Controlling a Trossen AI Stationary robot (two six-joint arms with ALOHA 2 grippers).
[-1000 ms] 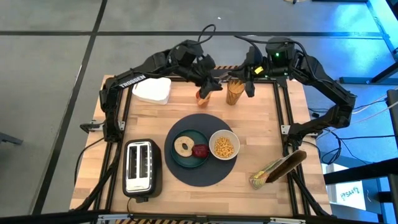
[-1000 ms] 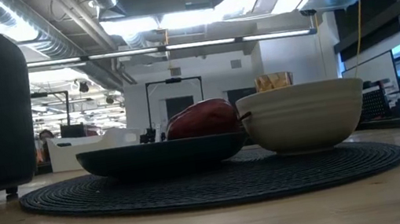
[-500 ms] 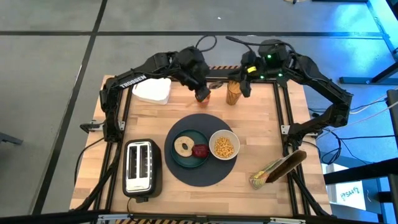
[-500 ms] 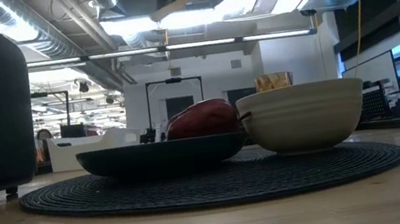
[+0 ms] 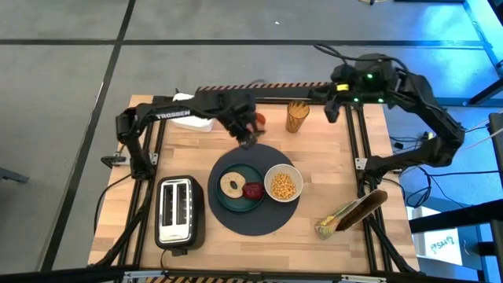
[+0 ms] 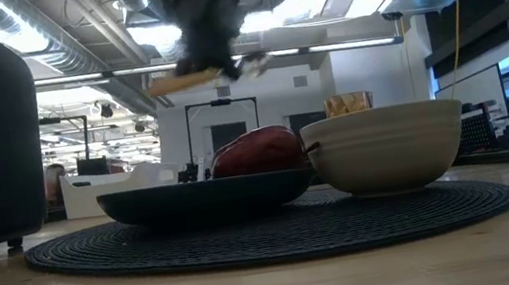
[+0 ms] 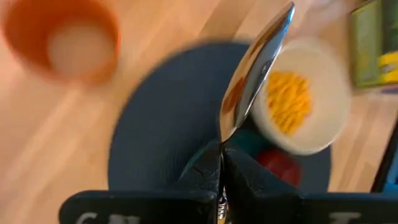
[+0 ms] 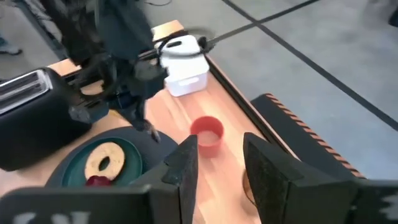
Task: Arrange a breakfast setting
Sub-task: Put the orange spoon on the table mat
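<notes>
Left gripper [image 5: 247, 135], jaws pinched on the handle of a metal spoon [image 7: 255, 62], hangs over the far rim of the round dark-grey mat [image 5: 236, 224], bowl of the spoon pointing toward the place setting. On the mat sit one teal plate [image 5: 233, 201] carrying one ring-shaped bagel [image 5: 232, 185] and one dark red fruit [image 5: 253, 190], with one white bowl [image 5: 284, 183] of yellow cereal touching the plate's side. One small orange cup [image 5: 258, 119] stands off the mat, just behind the arm. The thin grip near the spoon's neck looks liable to let the spoon swivel or slip; lowered carelessly, it might clip the bowl's rim or nudge the cup. Right gripper [image 8: 217, 165], fingers apart and empty, waits over the table's far right corner. Beyond: one toaster [image 5: 179, 211], one white container [image 5: 192, 115].
</notes>
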